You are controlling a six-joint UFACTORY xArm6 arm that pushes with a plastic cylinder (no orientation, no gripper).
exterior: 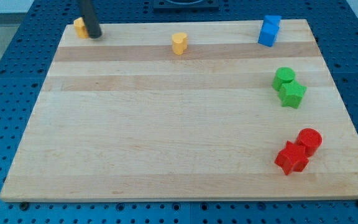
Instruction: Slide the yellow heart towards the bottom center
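Note:
The yellow heart (179, 43) sits near the board's top edge, a little left of the middle. My tip (95, 35) is at the board's top left corner, far to the left of the heart. It touches or stands right next to another yellow block (79, 27), which the rod partly hides, so I cannot make out its shape.
Two blue blocks (269, 30) sit together at the top right. A green cylinder (284, 77) and a green star (293, 94) sit at the right edge. A red cylinder (309, 140) and a red star (291, 157) sit at the bottom right. The wooden board (166, 137) lies on a blue pegboard.

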